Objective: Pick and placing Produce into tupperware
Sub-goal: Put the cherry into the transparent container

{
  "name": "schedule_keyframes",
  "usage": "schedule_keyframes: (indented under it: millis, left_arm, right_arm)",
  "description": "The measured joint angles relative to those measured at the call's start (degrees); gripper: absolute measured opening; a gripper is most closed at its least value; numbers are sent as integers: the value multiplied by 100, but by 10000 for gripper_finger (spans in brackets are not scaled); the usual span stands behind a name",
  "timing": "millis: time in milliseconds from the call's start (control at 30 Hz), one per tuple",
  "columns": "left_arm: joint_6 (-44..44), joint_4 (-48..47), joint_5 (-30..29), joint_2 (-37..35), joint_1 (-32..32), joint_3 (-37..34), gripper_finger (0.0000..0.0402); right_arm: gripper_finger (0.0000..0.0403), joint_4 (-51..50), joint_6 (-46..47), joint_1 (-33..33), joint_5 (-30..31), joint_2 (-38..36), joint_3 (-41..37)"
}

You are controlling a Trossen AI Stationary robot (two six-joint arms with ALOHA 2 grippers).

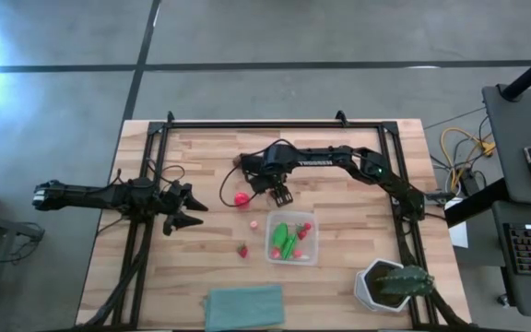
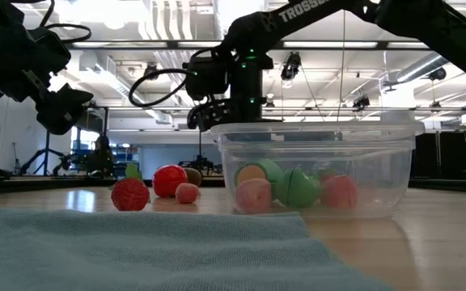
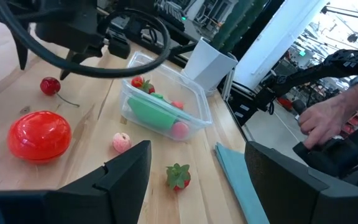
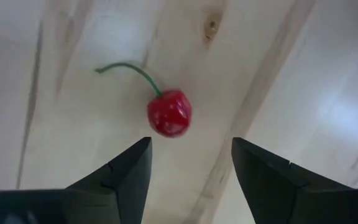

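Pale wood tabletop on grey concrete floor, with a teal cloth at the near edge, a potted plant at the corner and a person's hand in the room beyond. The clear tupperware held a green piece and small red bits; red tomato, pink piece and strawberry lay loose beside it. Right pincer hung released over a cherry; left pincer waited released at the left side.
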Motion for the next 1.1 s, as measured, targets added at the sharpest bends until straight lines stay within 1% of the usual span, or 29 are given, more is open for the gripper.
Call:
schedule_keyframes:
  millis: [100, 200, 433, 767, 900, 1100]
  left_arm:
    - [0, 0, -1, 0, 0, 0, 246]
    - [0, 0, -2, 2, 2, 0, 246]
    - [0, 1, 0, 4, 0, 0, 246]
    - [0, 0, 0, 4, 0, 0, 246]
    - [0, 1, 0, 9, 2, 0, 246]
    - [0, 0, -2, -2, 0, 0, 246]
  right_arm:
    - [205, 50, -14, 11, -16, 0, 0]
    - [194, 43, 2, 32, -153, 0, -2]
    - [173, 208, 138, 174, -161, 0, -39]
    - [174, 372, 253, 289, -50, 0, -191]
    - [154, 425, 255, 289, 43, 0, -287]
    - [109, 471, 295, 289, 45, 0, -352]
